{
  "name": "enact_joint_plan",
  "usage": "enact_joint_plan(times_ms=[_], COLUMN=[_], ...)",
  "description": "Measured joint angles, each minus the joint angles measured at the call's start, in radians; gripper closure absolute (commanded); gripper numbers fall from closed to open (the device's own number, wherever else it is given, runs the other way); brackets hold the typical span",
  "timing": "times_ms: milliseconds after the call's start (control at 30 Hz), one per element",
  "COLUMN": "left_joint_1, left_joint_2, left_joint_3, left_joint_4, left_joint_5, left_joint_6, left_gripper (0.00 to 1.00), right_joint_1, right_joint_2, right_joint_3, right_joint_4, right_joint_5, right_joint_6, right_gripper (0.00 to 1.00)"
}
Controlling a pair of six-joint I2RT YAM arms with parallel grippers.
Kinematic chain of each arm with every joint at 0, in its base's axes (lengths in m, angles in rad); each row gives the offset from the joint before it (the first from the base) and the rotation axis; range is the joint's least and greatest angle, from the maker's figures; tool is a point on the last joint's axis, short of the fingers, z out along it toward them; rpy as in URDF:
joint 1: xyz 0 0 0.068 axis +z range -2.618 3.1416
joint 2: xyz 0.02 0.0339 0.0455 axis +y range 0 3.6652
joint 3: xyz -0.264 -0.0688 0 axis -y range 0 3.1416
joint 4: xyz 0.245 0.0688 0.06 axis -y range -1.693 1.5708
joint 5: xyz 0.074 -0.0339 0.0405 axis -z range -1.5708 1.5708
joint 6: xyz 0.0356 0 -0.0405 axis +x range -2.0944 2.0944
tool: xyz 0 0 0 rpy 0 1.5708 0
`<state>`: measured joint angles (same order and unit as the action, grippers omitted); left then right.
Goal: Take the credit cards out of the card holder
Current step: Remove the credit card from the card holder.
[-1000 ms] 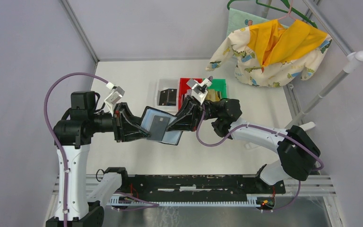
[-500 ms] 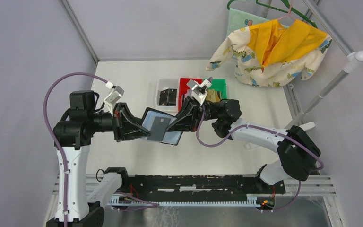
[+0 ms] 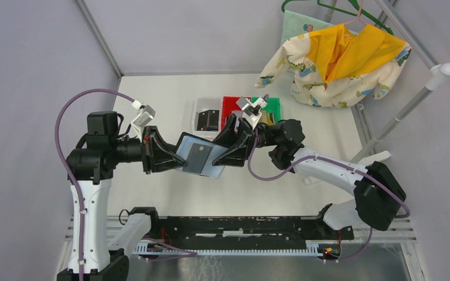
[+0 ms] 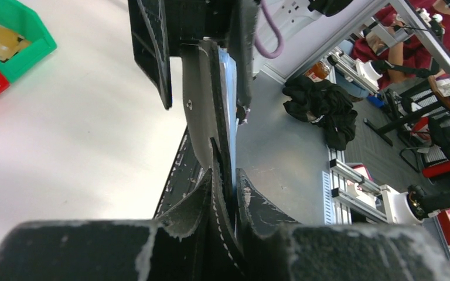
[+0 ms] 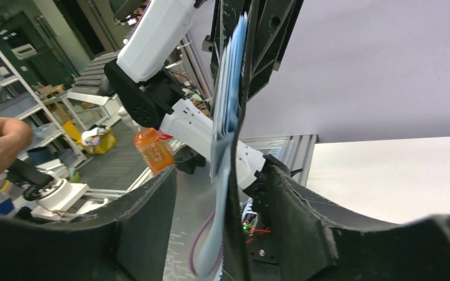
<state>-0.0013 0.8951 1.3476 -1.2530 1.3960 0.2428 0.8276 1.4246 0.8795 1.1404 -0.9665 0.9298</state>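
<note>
- The card holder hangs open in the air above the table, between the two arms and near the white bin, but apart from it.
- The left gripper pinches the left end of the holder. In the left wrist view its fingers are pressed tight on the black cover and the blue-grey inside.
- The right gripper has its fingers spread, one on each side of the right end. In the right wrist view one finger stands close to the holder and the other is well apart, so I judge that it grips nothing.
- A dark card lies flat in a pocket of the inner face, and most of it shows from above.
- I think the card is light, stiff and smooth, so it may slip between the pads. The holder seems soft — its edge curves in the wrist views.
- The best place to take hold is probably the card edge that stands out of the pocket, pulling along the pocket. I cannot tell which edge that is.
- There is little room toward the left, because the two grippers are near each other over the holder.
- Behind the holder stand the red bin and the green bin — a pull toward the right arm's own side looks freer to me.
</note>
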Motion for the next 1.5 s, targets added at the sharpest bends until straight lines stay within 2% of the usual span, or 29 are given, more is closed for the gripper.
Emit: enact_joint_plan(times_ms=[133,233,267,400,467,533,633,700,1100,1267,1500], left_joint_1=[0.000,0.000,0.000,0.000,0.002,0.002,0.002,0.002,0.002,0.002,0.002], left_joint_2=[-0.016,-0.029,-0.035,-0.047,-0.046,-0.045,-0.044,-0.041,-0.016,-0.019,-0.016], left_joint_3=[0.000,0.000,0.000,0.000,-0.002,-0.004,-0.005,-0.005,-0.006,-0.006,-0.006], left_joint_4=[0.007,0.016,0.019,0.025,0.026,0.028,0.029,0.029,0.038,0.038,0.045], left_joint_5=[-0.037,-0.045,-0.046,-0.055,-0.068,-0.078,-0.076,-0.066,0.019,0.040,0.063], left_joint_6=[0.000,0.000,-0.001,-0.002,-0.002,-0.002,-0.007,-0.019,-0.055,-0.063,-0.075], left_gripper=[0.98,0.98,0.98,0.98,0.98,0.94,0.73,0.69,0.85,0.85,0.80], right_joint_1=[-0.002,0.010,0.014,0.029,0.032,0.030,0.029,0.029,0.034,0.036,0.040], right_joint_2=[-0.019,-0.004,0.005,0.041,0.049,0.050,0.050,0.049,0.047,0.039,0.029], right_joint_3=[0.046,0.089,0.101,0.120,0.121,0.121,0.121,0.117,0.097,0.082,0.071], right_joint_4=[-0.081,-0.125,-0.134,-0.149,-0.154,-0.154,-0.151,-0.145,-0.093,-0.057,-0.035], right_joint_5=[0.002,0.003,0.004,0.006,0.002,-0.005,-0.010,-0.009,-0.016,-0.016,-0.016], right_joint_6=[-0.061,-0.081,-0.085,-0.087,-0.082,-0.077,-0.076,-0.077,-0.071,-0.063,-0.062], right_gripper=[0.35,0.43,0.48,0.83,0.93,0.98,1.00,1.00,1.00,1.00,1.00])
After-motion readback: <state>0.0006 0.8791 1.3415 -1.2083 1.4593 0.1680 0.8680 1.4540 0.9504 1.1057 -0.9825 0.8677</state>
